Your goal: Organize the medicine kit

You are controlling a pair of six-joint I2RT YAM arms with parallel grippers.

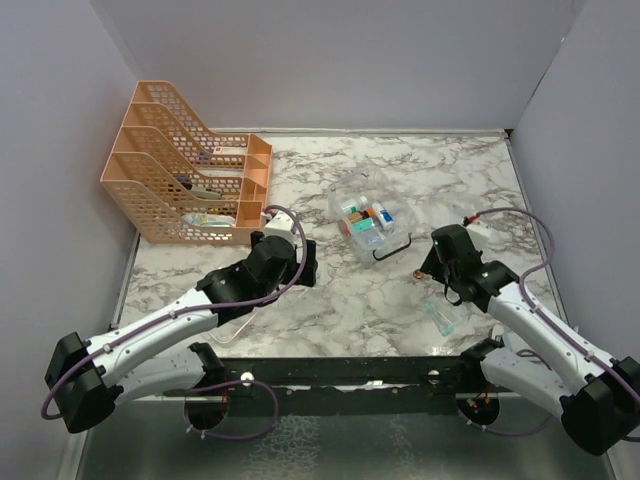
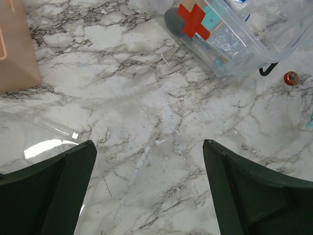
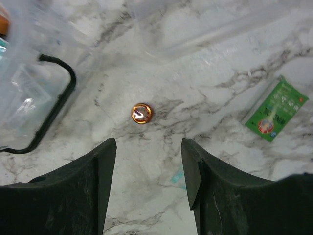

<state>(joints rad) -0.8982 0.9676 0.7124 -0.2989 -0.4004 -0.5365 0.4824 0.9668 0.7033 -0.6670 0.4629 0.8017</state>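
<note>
Now, my left gripper (image 2: 149,149): wide open, empty.
My right gripper (image 3: 148,144): open, empty, orange disc (image 3: 141,113) just ahead.
Medicine kit (image 1: 339,203): on tabletop (image 1: 350,300), small packets (image 1: 363,222) inside.

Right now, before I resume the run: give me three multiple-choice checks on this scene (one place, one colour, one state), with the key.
1. Where is the small orange round piece?
A) inside the medicine kit
B) on the table beside the kit's handle
C) on the floor

2. What colour is the kit's handle?
A) white
B) black
C) orange

3. How is the left hand?
A) open, holding nothing
B) shut on the kit
C) shut on the round piece

Key:
1 B, it lies on bare marble just off the handle.
2 B, the U-shaped loop is black.
3 A, its fingers stand wide apart over bare table.
</note>
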